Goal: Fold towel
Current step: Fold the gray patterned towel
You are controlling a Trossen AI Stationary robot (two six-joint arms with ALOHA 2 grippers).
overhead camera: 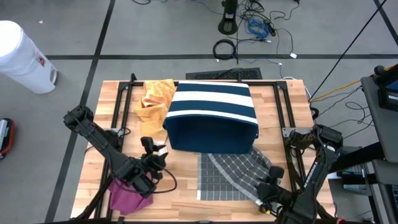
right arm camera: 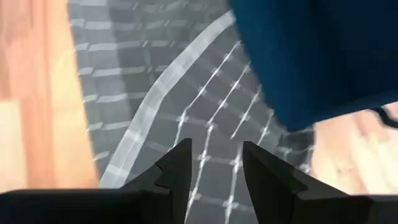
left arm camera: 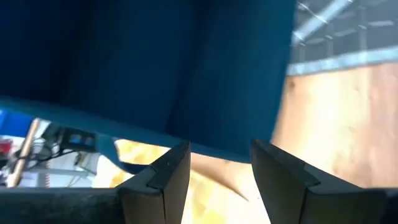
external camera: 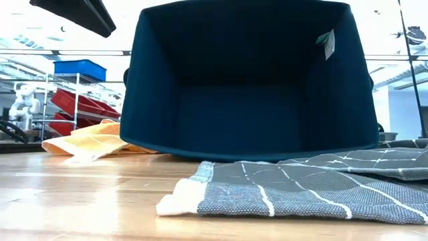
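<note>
A grey checked towel [overhead camera: 233, 174] [external camera: 314, 187] lies on the table in front of the bin, one flap laid slantwise over the rest. My right gripper [overhead camera: 266, 184] [right arm camera: 216, 149] is open above the towel's near right part, and the towel [right arm camera: 186, 106] shows between and beyond its fingers. My left gripper [overhead camera: 155, 158] [left arm camera: 221, 149] hangs open left of the towel with nothing between its fingers. It points toward the bin's left wall.
A dark blue bin with white stripes [overhead camera: 211, 118] [external camera: 247, 80] lies on its side mid-table, its mouth toward the near edge. An orange towel [overhead camera: 154, 99] [external camera: 93, 142] is crumpled at its far left. A magenta cloth [overhead camera: 127, 198] lies at the near left under my left arm.
</note>
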